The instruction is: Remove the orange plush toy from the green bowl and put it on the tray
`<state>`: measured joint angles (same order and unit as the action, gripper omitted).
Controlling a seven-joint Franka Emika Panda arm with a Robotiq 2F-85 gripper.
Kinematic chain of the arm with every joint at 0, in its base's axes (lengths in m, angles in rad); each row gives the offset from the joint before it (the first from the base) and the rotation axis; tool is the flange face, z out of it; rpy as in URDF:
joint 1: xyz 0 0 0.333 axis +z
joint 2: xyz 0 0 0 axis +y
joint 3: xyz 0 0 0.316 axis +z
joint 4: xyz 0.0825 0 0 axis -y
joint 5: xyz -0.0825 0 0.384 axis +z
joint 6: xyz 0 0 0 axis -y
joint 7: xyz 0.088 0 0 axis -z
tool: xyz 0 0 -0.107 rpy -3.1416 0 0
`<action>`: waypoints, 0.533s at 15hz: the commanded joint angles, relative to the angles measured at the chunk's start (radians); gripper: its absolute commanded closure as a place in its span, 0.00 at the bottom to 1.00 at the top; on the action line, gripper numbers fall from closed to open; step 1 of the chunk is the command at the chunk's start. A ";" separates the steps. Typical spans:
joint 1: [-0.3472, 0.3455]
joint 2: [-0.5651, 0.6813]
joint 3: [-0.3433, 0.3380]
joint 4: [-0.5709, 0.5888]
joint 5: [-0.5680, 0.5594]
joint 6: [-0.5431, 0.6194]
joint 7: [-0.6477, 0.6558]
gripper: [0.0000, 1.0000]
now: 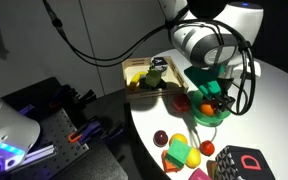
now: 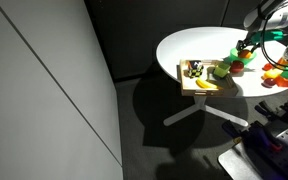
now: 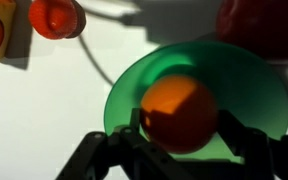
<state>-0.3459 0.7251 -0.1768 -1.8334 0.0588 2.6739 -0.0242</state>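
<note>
In the wrist view the orange plush toy [image 3: 179, 108] sits inside the green bowl [image 3: 124, 90]. My gripper [image 3: 179, 128] has a finger pressed on each side of the toy and is shut on it. In an exterior view the gripper [image 1: 212, 95] is lowered into the green bowl [image 1: 220, 115] on the round white table, and the toy is visible between the fingers. The light-wood tray [image 1: 132, 70] lies at the table's far edge with several toys in it. It also shows in an exterior view [image 2: 200, 87].
A shiny red ball [image 3: 56, 15] lies just beyond the bowl, and a large red object [image 3: 259, 25] lies on the other side. A black box with red marking [image 1: 246, 162] and loose toy fruits [image 1: 181, 152] lie near the table's front edge.
</note>
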 commanded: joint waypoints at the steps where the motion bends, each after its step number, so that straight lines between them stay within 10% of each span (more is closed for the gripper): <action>1: -0.018 -0.094 0.025 -0.021 0.032 -0.099 -0.023 0.48; 8: 0.018 -0.208 0.054 -0.036 0.086 -0.259 -0.001 0.48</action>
<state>-0.3391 0.5754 -0.1394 -1.8371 0.1052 2.4560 -0.0242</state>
